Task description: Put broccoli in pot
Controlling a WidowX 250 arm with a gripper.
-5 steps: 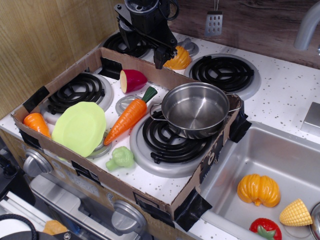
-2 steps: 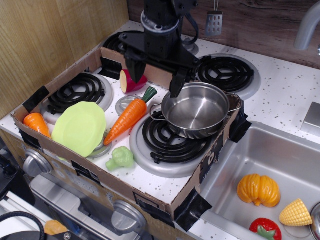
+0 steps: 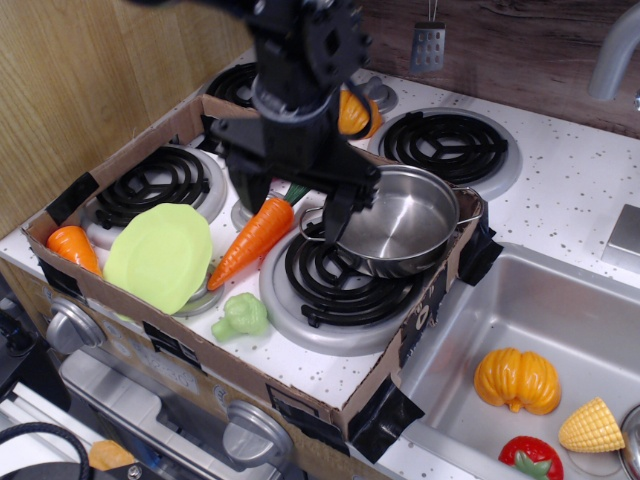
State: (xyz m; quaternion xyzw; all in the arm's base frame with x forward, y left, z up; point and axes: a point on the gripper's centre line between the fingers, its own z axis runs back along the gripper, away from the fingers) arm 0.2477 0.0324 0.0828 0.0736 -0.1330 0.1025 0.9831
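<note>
The pale-green broccoli (image 3: 241, 315) lies on the white stove top near the front edge of the cardboard box, left of the front burner. The shiny steel pot (image 3: 402, 219) sits empty on that front-right burner. My black gripper (image 3: 290, 213) is open and empty, its two fingers spread wide and pointing down. It hangs over the middle of the box, above the top of the big carrot (image 3: 256, 234) and beside the pot's left rim. It is well behind and above the broccoli.
A lime-green plate (image 3: 160, 254) and a small carrot (image 3: 72, 247) lie at the left. The cardboard box wall (image 3: 300, 383) rings the stove. An orange vegetable (image 3: 355, 112) sits behind the arm. The sink (image 3: 590, 320) at right holds a pumpkin (image 3: 516, 379), corn and a tomato.
My arm has come forward and down from the back of the stove toward the middle of the box, and now hides the red-and-yellow cut vegetable. The gripper has stayed open. Nothing else moved.
</note>
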